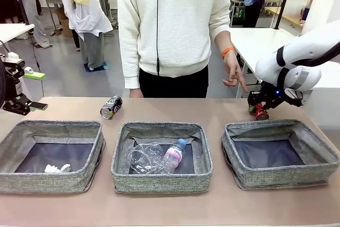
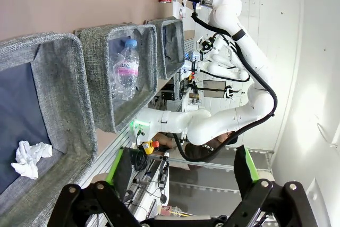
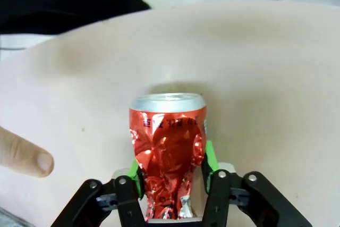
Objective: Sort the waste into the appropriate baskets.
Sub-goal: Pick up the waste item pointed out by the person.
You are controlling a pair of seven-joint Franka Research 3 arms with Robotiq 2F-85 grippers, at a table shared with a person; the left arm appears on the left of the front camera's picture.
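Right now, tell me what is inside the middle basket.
A plastic bottle with a blue cap and a clear cup lie in the middle basket. Its near wall hides the front strip of its bottom.

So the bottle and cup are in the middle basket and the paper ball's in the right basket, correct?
No: the front view shows the paper ball in the left basket. The plastic bottle and cup are in the middle basket.

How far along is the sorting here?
Done: paper ball in left basket, bottle and cup in middle basket. In hand: right claw clamped on the red can, on the table. Left: binning it and the black-silver can lying behind the baskets.
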